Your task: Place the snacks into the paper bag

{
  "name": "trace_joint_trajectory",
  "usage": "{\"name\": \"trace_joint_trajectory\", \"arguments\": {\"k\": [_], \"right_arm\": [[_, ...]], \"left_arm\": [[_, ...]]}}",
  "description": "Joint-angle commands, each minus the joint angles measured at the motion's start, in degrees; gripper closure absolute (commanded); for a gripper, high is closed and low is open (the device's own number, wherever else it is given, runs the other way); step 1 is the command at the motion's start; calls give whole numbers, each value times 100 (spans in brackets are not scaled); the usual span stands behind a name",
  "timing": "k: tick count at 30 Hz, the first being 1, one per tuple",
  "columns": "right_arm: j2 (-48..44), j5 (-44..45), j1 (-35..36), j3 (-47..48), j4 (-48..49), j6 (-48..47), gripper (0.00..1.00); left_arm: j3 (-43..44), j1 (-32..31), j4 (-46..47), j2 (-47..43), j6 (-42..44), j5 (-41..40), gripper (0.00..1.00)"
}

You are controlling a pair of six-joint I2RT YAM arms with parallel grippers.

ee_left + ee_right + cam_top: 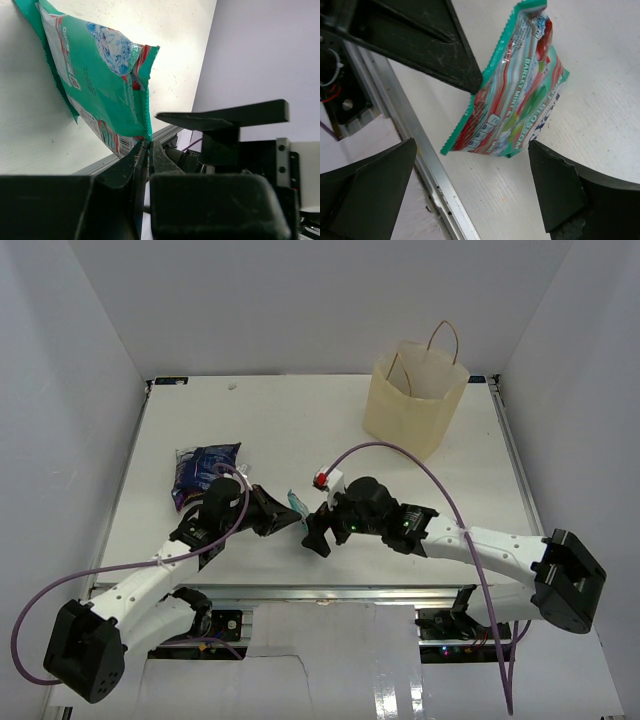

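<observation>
Near front, left fingers (131, 169) pinch teal packet (95, 75), length pointing away; right fingers (559, 192) spread.

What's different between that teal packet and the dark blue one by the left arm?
The teal packet is tipped up on edge, a corner pinched in the closed jaws of the left arm; the blue packet lies flat on the table, ungripped. The teal one sits between the two arms; the blue one lies further left. Both are glossy, outside the paper bag.
</observation>
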Motion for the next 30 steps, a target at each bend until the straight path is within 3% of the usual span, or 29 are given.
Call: {"name": "trace_joint_trajectory", "arguments": {"k": [1,9,19,22,23,24,25,27,30], "right_arm": [[363,643,94,123,320,-76,2],[778,1408,129,247,619,-542,10],[1147,1057,129,449,742,-840,51],[1130,978,129,441,742,-1033,63],[1121,960,120,432,734,-1087,66],[1077,960,112,414,725,-1096,69],[1051,951,103,405,707,-1087,74],[954,899,50,405,646,-1403,80],[813,750,-125,405,532,-1605,91]], "left_arm": [[233,-47,178,45,-44,-100,96],[286,-91,380,194,-62,-64,96],[409,-153,495,309,-79,-29,95],[444,-153,460,212,-88,-108,81],[462,-153,416,107,-88,-152,75],[540,-153,329,54,-53,-222,62],[602,-153,119,1,-1,-353,57],[812,-153,-128,-157,209,-486,49],[1094,-153,-864,-385,665,-784,44]]}}
